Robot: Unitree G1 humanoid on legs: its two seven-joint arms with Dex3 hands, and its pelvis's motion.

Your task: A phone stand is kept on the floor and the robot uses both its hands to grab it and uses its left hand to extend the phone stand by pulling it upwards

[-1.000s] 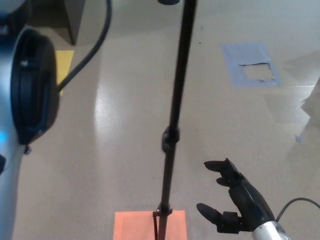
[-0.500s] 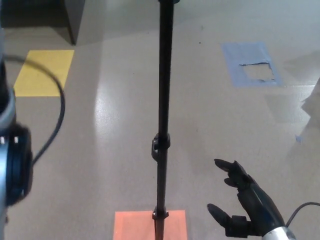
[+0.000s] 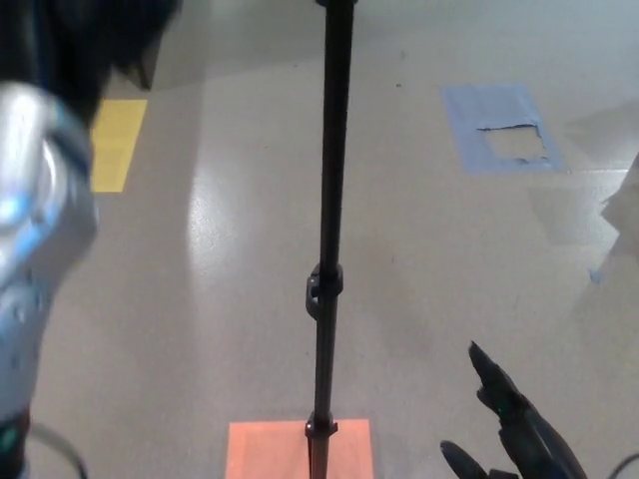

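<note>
Your right hand (image 3: 514, 424), fingers spread and empty, is cut off near the phone stand (image 3: 327, 230); left hand hidden.

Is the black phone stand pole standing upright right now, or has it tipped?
Upright. The black phone stand pole rises straight from the orange floor square; the right hand, fingers apart, isn't touching it.

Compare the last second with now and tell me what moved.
The phone stand leaned a second ago and now stands nearly upright. The right hand has drawn down and to the right, away from the pole, open and holding nothing. The left arm shifted at the picture's left; its hand is out of view. The orange square, yellow square and blue tape patch stayed put.
</note>
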